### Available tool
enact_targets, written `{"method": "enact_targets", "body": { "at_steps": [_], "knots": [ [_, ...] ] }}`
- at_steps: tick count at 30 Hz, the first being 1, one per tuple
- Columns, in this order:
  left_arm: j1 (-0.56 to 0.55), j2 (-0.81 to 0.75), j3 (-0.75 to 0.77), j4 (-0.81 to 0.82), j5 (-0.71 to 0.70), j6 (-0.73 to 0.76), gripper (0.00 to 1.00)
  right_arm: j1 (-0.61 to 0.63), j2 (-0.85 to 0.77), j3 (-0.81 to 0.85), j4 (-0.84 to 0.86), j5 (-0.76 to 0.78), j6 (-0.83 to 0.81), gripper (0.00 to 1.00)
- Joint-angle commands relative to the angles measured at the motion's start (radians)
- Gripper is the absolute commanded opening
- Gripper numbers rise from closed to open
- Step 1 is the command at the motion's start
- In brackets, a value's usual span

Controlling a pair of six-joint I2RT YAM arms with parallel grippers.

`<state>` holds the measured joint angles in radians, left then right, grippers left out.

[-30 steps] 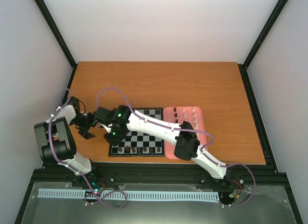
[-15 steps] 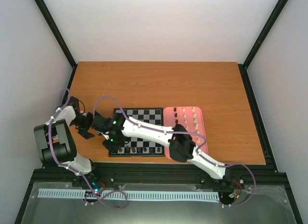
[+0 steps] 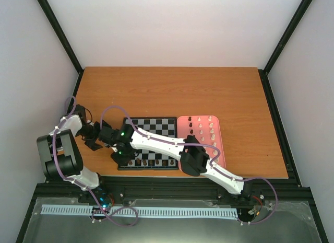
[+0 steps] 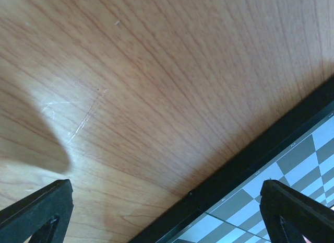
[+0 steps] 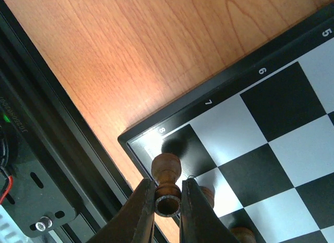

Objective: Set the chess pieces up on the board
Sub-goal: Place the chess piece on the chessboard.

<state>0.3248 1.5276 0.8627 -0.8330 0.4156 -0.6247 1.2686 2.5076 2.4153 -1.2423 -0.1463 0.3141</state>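
Pink rectangular tray (image 3: 219,126) holds cream and dark chess pieces (image 3: 211,129); right jaws pinch a brown piece (image 5: 166,171); left jaws spread.

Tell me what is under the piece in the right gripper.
A corner of the board: the dark square by the 8 mark lies under the brown piece in the right gripper. The piece hides the spot beneath, so contact cannot be told.

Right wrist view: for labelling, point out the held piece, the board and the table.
Held piece (image 5: 166,168), right wrist view, its rounded brown body.
Board (image 5: 284,102), right wrist view, a black square.
Table (image 5: 130,55), right wrist view, bare wood.
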Motion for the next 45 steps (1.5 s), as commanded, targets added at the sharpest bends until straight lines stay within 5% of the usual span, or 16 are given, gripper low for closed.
{"method": "enact_targets", "body": {
  "at_steps": [1, 33, 45],
  "knots": [
    [0.008, 0.004, 0.004, 0.013, 0.007, -0.004, 1.00, 0.003, 0.029, 0.041, -0.013, 0.004, -0.004, 0.13],
    [0.008, 0.015, 0.007, 0.018, 0.012, 0.003, 1.00, 0.002, 0.018, 0.044, -0.002, -0.008, -0.046, 0.31],
    [0.008, 0.016, 0.009, 0.017, 0.008, 0.006, 1.00, -0.004, -0.070, 0.044, 0.024, 0.136, -0.063, 0.44]
  ]
}}
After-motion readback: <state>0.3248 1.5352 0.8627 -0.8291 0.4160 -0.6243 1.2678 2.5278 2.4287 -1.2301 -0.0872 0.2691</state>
